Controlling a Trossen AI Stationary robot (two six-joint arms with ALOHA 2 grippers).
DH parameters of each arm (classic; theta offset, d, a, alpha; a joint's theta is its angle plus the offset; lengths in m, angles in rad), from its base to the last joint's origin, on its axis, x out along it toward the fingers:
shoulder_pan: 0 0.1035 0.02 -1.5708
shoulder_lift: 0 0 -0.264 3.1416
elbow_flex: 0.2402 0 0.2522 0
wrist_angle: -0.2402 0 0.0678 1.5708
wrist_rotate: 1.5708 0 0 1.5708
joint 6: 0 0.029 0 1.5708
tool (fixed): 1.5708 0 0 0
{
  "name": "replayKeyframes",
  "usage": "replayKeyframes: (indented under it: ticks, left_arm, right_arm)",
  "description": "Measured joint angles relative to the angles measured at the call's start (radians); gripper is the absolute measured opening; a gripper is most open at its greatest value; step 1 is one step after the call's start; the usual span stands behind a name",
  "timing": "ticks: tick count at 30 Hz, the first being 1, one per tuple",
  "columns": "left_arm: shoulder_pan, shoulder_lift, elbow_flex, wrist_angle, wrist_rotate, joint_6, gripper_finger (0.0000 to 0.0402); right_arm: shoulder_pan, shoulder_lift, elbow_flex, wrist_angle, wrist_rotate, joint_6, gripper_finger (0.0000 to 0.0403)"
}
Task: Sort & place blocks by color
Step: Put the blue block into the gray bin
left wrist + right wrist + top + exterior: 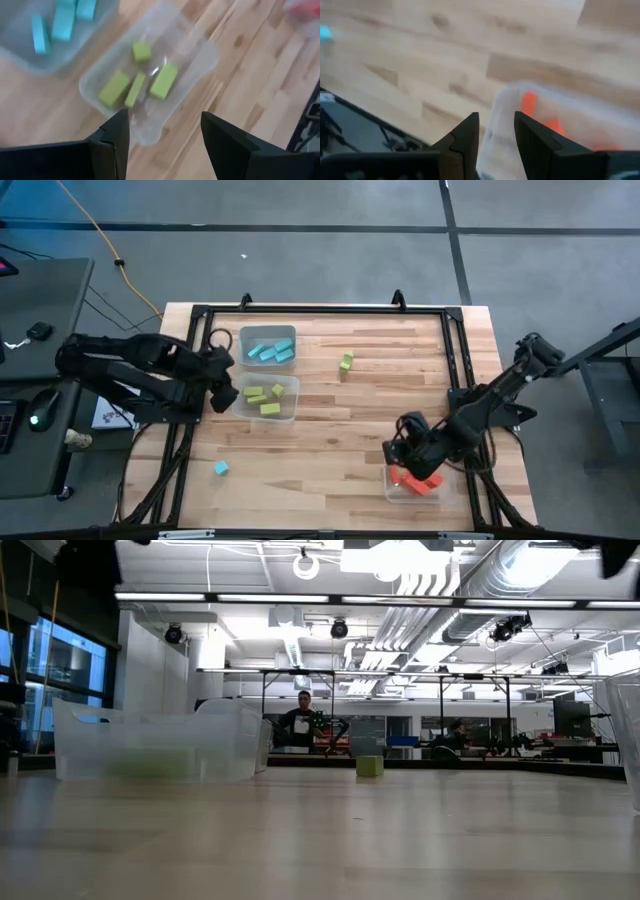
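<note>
Cyan blocks lie in the far clear bin. Lime green blocks lie in the bin beside it. Red-orange blocks lie in a bin near the table's near right corner. One green block rests on the table past the middle. One cyan block rests near the near left edge. My left gripper hovers open at the green bin's left end. My right gripper is open with a narrow gap, above the red bin's left rim.
A black frame runs around the tabletop's edges. The two bins on the left stand side by side, and the red bin's wall shows at the low view's right edge. Bare wood lies between the bins.
</note>
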Motion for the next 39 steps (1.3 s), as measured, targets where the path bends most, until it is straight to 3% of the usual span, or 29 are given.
replayKeyframes:
  ticks: [6,13,29,39]
  left_arm:
    - [-0.102,0.0,-0.082,0.002,0.03,-0.138,0.0185]
    - [-0.22,0.0,-0.163,0.004,0.03,-0.351,0.0185]
    - [-0.526,0.045,-0.313,0.128,0.05,-0.73,0.0185]
    - [-0.658,0.209,-0.313,0.171,0.097,-0.811,0.0185]
  right_arm:
    - [-0.041,-0.095,0.0,-0.121,0.148,-0.08,0.0114]
    - [-0.158,-0.171,0.0,-0.234,0.203,-0.212,0.0114]
    - [-0.454,-0.182,0.0,-0.172,0.103,-0.668,0.0114]
    - [-0.544,-0.182,0.0,-0.135,0.093,-0.75,0.0114]
